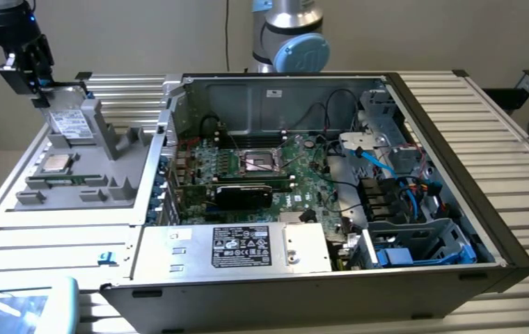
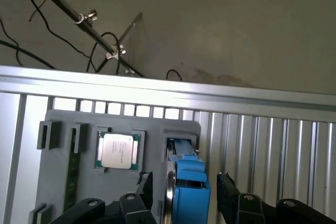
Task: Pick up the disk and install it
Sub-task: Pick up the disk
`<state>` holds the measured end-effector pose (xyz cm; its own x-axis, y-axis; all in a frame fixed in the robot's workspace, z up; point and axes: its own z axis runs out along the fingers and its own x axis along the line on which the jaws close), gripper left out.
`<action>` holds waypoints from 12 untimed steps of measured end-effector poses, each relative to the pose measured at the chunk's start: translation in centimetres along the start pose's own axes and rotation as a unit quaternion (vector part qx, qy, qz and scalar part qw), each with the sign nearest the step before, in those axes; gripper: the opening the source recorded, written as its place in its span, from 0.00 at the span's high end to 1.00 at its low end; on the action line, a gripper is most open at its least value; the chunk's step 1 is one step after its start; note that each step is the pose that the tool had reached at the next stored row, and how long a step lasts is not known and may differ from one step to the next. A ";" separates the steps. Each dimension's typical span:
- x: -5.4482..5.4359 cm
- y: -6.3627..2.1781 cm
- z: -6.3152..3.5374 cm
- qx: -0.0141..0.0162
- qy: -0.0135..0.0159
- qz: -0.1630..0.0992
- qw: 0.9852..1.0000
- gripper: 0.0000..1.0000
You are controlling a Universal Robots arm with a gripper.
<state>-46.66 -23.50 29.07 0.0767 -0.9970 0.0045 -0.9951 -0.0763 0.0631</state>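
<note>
No print can be read, even on the silver box's black label (image 1: 242,247).

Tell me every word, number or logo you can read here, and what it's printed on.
Nothing here can be read.
Black label on the silver box: print too small.
White label on the disk: blurred.
White sticker inside the computer case: blurred.
CPU chip: markings too faint.

Wrist view: disk (image 2: 188,195) stands edge-on, cut off by the frame edge, with its flat faces hidden. Both fingers of the pincer (image 2: 186,187) are cropped at the same edge. Exterior view: print on the disk label is too small to read. Arm (image 1: 288,35) is cropped at the upper edge. Box label (image 1: 243,247) text is illegible.
</note>
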 end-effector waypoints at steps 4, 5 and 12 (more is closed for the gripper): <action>0.0 0.00 0.00 0.000 0.000 0.000 1.000 0.40; 0.0 0.00 0.00 0.000 0.000 0.000 1.000 0.40; 0.0 0.00 0.05 0.005 -0.002 0.006 1.000 0.40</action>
<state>-46.65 -23.51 29.02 0.0654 -0.9979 0.0021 -0.9964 -0.0652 0.0541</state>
